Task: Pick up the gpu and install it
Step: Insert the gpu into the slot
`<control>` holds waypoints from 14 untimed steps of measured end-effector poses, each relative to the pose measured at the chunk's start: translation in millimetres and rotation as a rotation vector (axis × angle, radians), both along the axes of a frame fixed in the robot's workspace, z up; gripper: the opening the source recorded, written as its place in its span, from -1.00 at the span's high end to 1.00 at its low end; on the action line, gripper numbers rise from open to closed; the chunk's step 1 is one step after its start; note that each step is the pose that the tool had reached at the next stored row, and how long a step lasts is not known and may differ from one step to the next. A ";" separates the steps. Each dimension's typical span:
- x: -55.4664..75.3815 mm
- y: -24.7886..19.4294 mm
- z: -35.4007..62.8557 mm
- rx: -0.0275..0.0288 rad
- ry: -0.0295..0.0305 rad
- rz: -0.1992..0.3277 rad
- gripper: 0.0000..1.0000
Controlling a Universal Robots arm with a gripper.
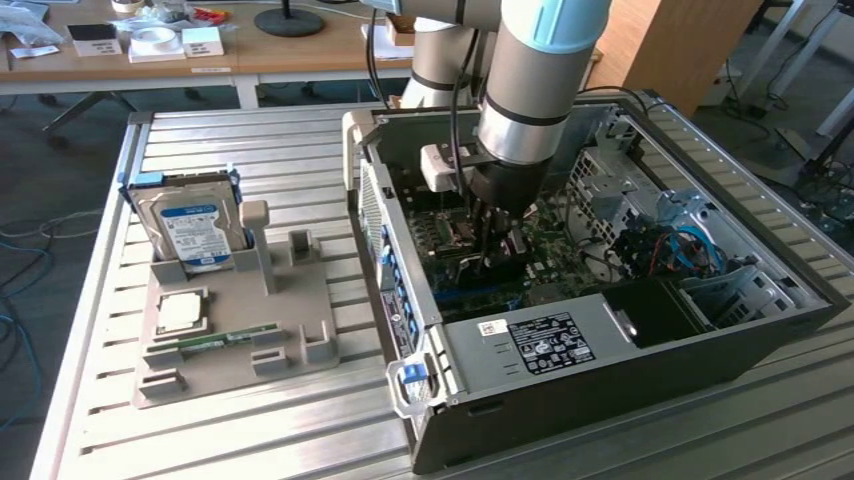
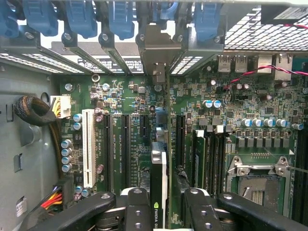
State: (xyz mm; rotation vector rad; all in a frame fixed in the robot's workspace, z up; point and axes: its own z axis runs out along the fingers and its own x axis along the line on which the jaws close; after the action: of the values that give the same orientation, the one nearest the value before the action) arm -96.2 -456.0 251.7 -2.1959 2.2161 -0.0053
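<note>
Reaching down into the open computer case (image 1: 747,330), I have my gripper (image 2: 159,204) low over the green motherboard (image 2: 202,110), and the gpu (image 2: 159,178) stands on edge between my two fingers (image 2: 137,211). In the wrist view the card runs away from me as a thin dark strip with a pale edge, its silver bracket (image 2: 158,48) up against the back wall of the case among the blue slot clips (image 2: 120,17). My fingers flank the card on both sides, very near it, but I cannot tell whether they pinch it or stand just off it. The card lies in line with the row of long black expansion slots (image 2: 122,144), beside the white slot (image 2: 88,147); whether it is fully seated I cannot say.

In the exterior view my arm (image 1: 534,80) drops straight into the case, which lies on its side on the ribbed metal table (image 1: 254,140). To the exterior view's left of the case sits a grey parts holder (image 1: 267,300) with a blue-labelled hard drive (image 1: 194,230) standing upright in it, a processor (image 1: 182,312) lying flat, and a narrow green RAM stick (image 1: 220,340) near its front edge
</note>
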 end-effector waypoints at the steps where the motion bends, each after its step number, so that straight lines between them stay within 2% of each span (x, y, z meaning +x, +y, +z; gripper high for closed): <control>1: 0.0 0.0 0.0 0.0000 0.0000 0.000 0.36; 6: 0.0 0.0 0.1 -0.0003 0.0001 0.000 0.36; 8: 0.0 -0.1 0.1 -0.0003 0.0001 0.000 0.47; 14: 0.0 0.0 0.0 0.0000 0.0000 0.000 0.47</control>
State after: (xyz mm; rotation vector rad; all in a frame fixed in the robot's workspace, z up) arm -96.1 -456.0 251.7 -2.1959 2.2161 -0.0053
